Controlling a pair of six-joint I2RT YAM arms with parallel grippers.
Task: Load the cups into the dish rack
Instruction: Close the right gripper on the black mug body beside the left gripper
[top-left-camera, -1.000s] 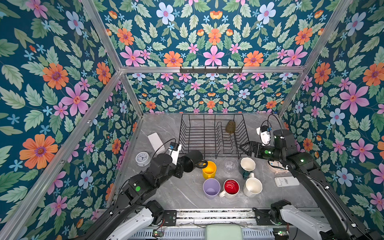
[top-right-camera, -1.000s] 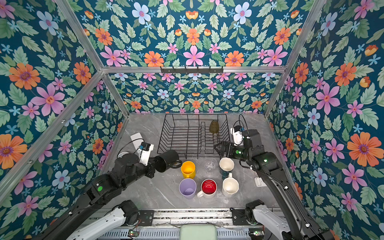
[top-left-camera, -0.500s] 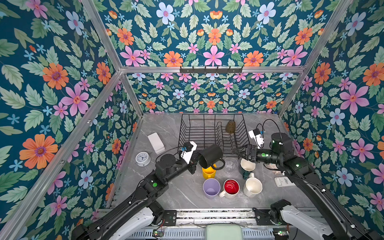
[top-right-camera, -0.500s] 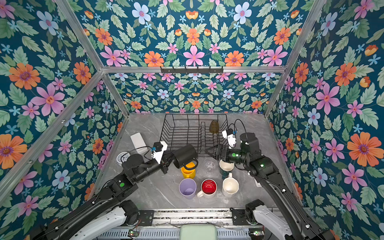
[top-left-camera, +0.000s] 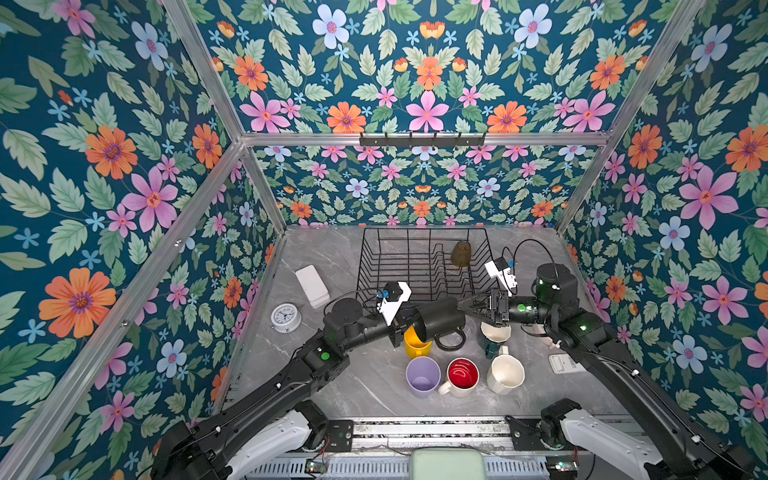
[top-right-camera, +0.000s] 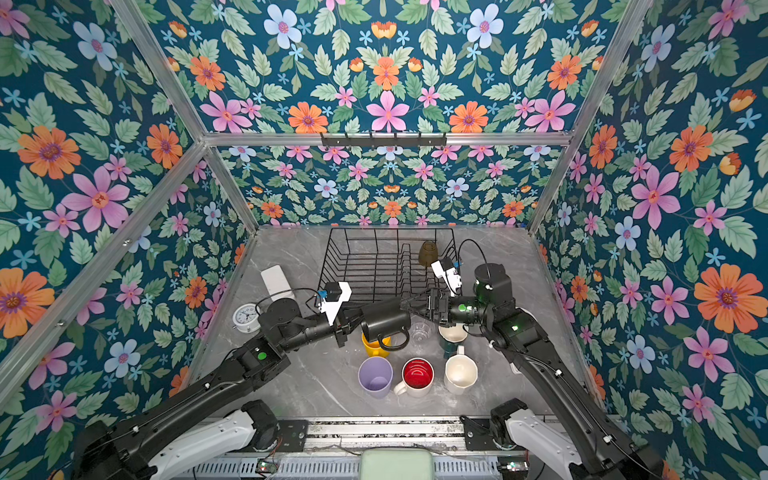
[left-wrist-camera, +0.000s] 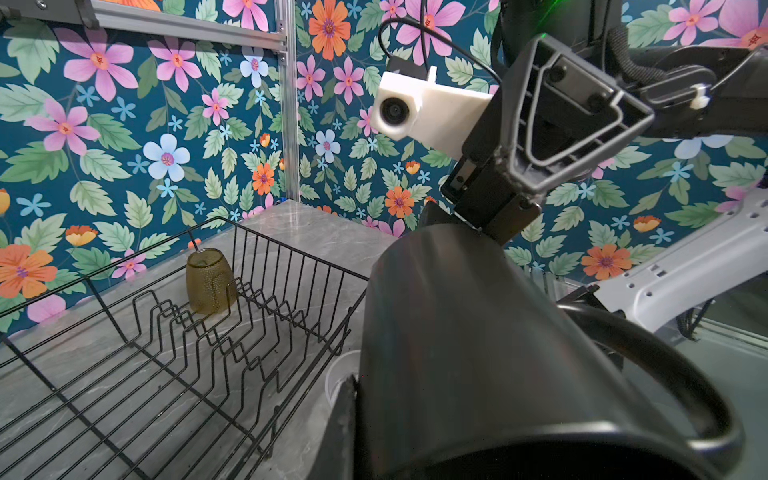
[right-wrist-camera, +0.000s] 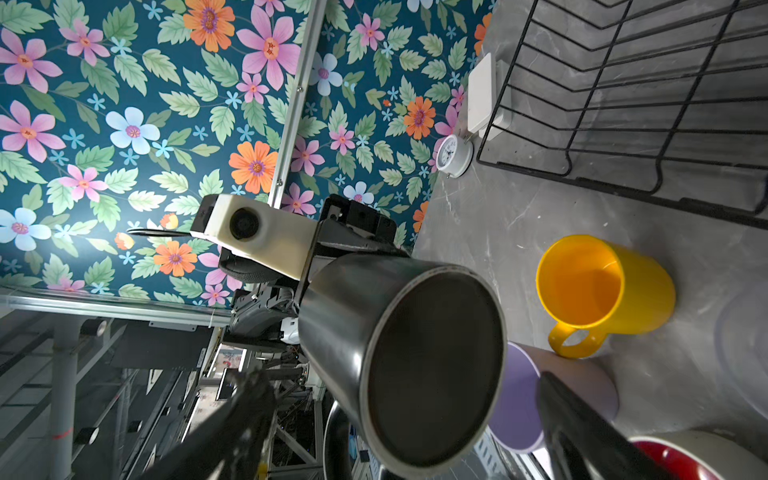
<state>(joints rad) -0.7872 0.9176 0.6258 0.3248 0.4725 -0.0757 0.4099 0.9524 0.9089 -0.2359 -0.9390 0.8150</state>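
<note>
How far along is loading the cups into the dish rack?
Done: the amber tumbler sits upside down in the dish rack. In hand: the left pincer grips the black mug aloft, base toward the open right pincer. Left: yellow mug, clear glass, dark green mug, lilac tumbler, red-inside mug and cream mug on the table.

Eight cups (top-left-camera: 423, 376), one dish rack (top-left-camera: 409, 266)

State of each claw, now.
Left claw: shut on the glossy black handled mug.
Right claw: open, holding nothing, pointed at that mug's base.
</note>
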